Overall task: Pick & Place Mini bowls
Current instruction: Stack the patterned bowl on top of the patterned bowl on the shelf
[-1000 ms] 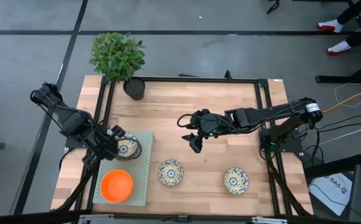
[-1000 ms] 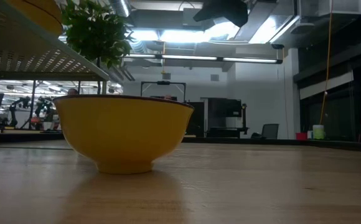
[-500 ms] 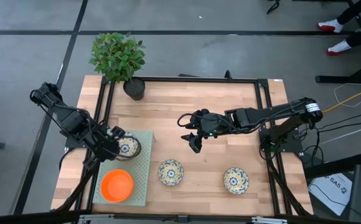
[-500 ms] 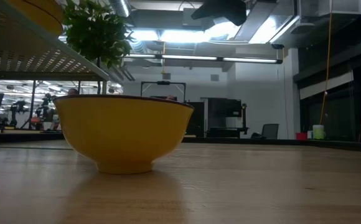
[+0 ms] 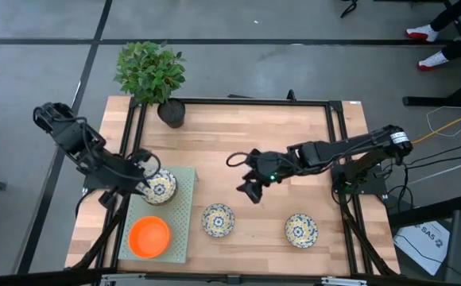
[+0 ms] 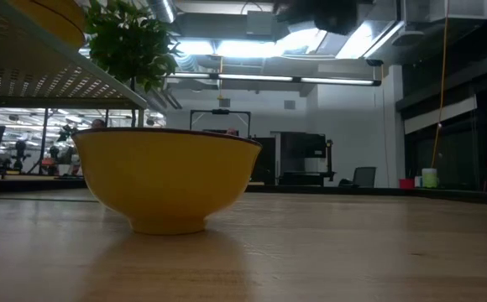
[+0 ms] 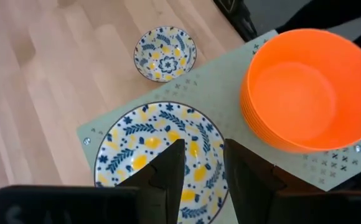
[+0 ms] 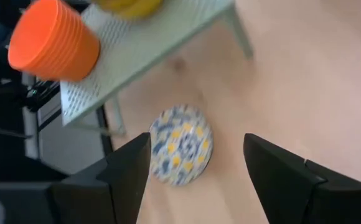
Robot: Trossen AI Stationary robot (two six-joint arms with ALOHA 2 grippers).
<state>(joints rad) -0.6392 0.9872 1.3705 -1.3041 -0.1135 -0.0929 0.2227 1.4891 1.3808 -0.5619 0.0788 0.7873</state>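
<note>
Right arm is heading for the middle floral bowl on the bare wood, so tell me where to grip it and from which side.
Grip the rim of the middle floral bowl, coming down from above. It sits upright and open-side up on the table, so one finger can go inside and one outside the thin wall. The right end effector, open, hovers just beyond it; the rim edge nearest that end effector looks the easiest.

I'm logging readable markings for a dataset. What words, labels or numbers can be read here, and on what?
"SAS": partly readable on the white sheet on the floor past the table's right corner, high view; the rest of its print is too small to read.
No text shows on the bowls, the rack or the arms.
</note>
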